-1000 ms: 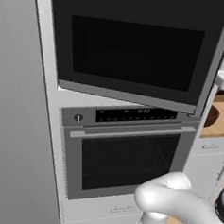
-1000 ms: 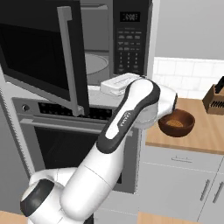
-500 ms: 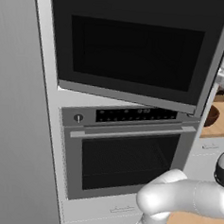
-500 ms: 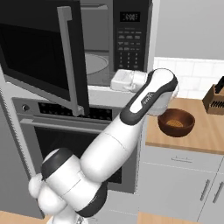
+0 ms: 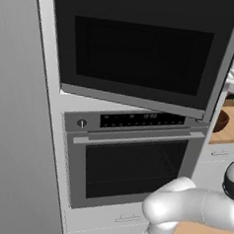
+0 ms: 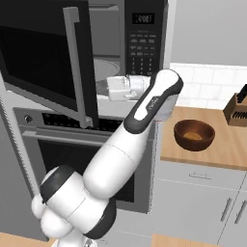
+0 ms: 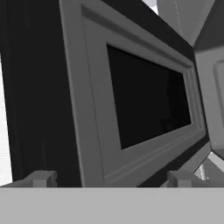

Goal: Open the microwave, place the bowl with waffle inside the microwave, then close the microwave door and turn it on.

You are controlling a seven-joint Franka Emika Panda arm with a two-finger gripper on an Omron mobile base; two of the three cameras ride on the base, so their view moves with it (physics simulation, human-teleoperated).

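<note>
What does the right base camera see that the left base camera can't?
Right base view alone: the microwave's grey inside, its keypad, the whole bowl with waffle on the wooden counter, a knife block, and the gripper with jaws open near the microwave door's edge. Left base view alone: the door's dark front window seen face on. Both: the open microwave door, the oven below, and the white arm.

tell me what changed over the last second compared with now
The arm's elbow swung up and toward the microwave, carrying the open, empty gripper leftward to the cavity mouth behind the microwave door. Nothing was taken hold of or let go. The door stayed swung open, the bowl with waffle stayed on the wooden counter, and the oven stayed shut.
</note>
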